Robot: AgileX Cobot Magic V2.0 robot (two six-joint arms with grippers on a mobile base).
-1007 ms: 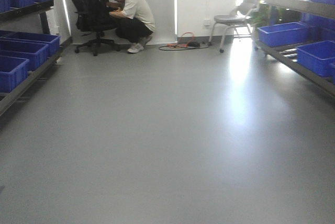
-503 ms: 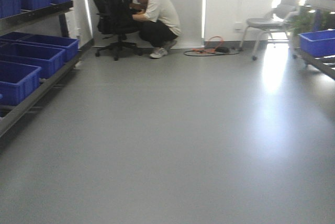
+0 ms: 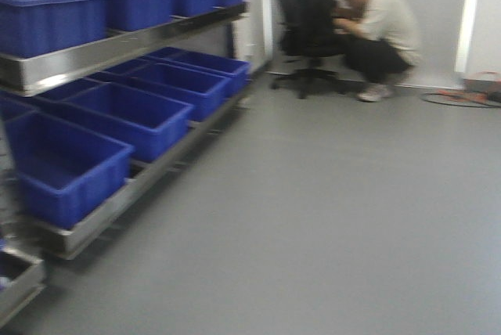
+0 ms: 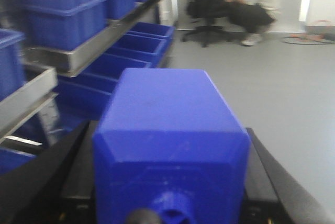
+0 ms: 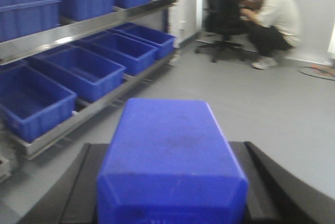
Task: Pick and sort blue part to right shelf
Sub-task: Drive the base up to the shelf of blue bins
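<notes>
Front view blurred; rack (image 3: 94, 57) cut at left; left blue part (image 4: 170, 130), right blue part (image 5: 170, 150) bottom-cropped.

Crouching man (image 3: 382, 28) beside black office chair (image 3: 307, 18), cable (image 3: 458, 100) nearby

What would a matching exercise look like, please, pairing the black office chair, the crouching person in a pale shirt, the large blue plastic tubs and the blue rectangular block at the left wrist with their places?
Things:
1. black office chair
2. crouching person in a pale shirt
3. large blue plastic tubs
4. blue rectangular block

Places:
A. on the tiers of the steel rack
B. between the black fingers of the left gripper
C. on the grey floor, just right of the chair in the front view
D. by the far wall, beyond the rack's end

Pairs: 1-D, 2-C, 3-A, 4-B.
</notes>
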